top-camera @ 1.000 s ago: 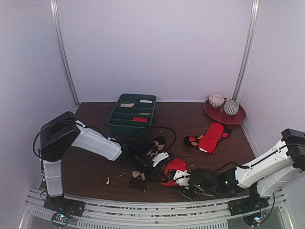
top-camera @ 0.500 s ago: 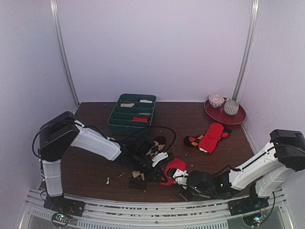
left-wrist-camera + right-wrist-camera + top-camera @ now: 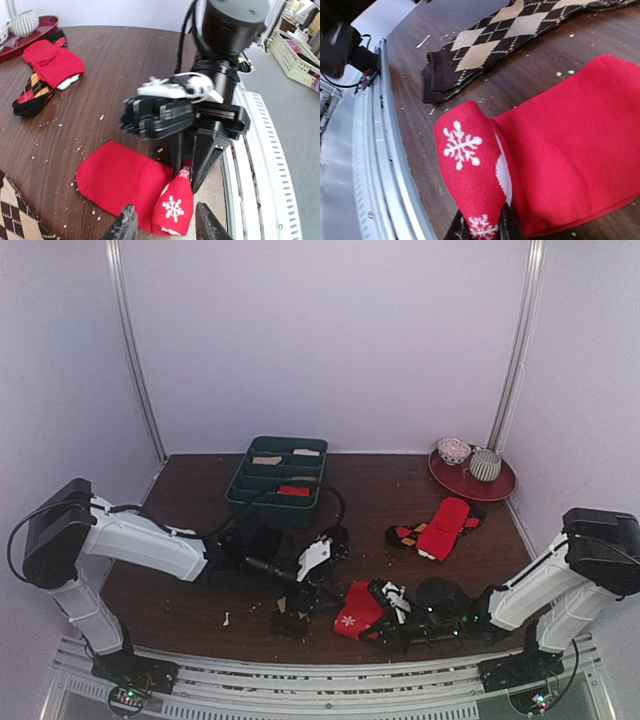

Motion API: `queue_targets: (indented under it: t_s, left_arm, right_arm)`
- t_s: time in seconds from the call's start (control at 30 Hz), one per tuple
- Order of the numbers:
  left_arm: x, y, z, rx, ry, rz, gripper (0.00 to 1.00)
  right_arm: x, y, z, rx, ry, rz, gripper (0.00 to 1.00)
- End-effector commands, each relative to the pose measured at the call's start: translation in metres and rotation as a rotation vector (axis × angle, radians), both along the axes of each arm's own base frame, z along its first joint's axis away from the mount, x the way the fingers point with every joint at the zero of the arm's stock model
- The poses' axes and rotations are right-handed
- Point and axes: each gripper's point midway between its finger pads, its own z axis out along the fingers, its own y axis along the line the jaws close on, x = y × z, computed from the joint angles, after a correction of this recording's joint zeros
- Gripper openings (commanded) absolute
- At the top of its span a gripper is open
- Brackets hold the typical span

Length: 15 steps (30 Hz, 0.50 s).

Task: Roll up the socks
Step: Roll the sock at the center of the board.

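A bright red sock [image 3: 358, 608] with white snowflakes lies near the table's front edge. Its near end is folded up, and my right gripper [image 3: 380, 625] is shut on that end. In the right wrist view the fingers [image 3: 506, 229] pinch the snowflake fold [image 3: 465, 160] of my right gripper [image 3: 482, 231]. The brown sock with tan argyle diamonds [image 3: 490, 40] lies flat just beyond; the top view shows the brown sock [image 3: 290, 606] left of the red one. My left gripper [image 3: 322, 580] stands open just short of the red sock [image 3: 117, 175], its jaws [image 3: 167, 227] holding nothing.
A plain red sock on a dark red-marked one [image 3: 438, 525] lies at mid right. At the back stand a green compartment tray [image 3: 275, 480] and a red plate [image 3: 470, 480] with two bowls. White crumbs dot the wood. The metal rail [image 3: 260, 165] runs along the front edge.
My left gripper opened, let go and drew back to the left. My right gripper shut on the red sock's near end and turned it up, so a snowflake shows.
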Motion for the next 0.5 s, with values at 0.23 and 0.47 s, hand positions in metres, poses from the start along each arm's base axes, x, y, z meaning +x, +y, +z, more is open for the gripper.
queue_targets:
  t_s: [0.23,0.47]
  left_arm:
    - [-0.043,-0.006,-0.047,0.01,0.001,-0.176,0.39]
    - [-0.043,0.001,-0.079,0.096,0.039,-0.137,0.36]
  right_arm:
    - [-0.041,-0.052,-0.08,-0.274,0.364,0.025,0.03]
    - [-0.037,-0.055,-0.083,-0.284,0.363,0.018,0.04]
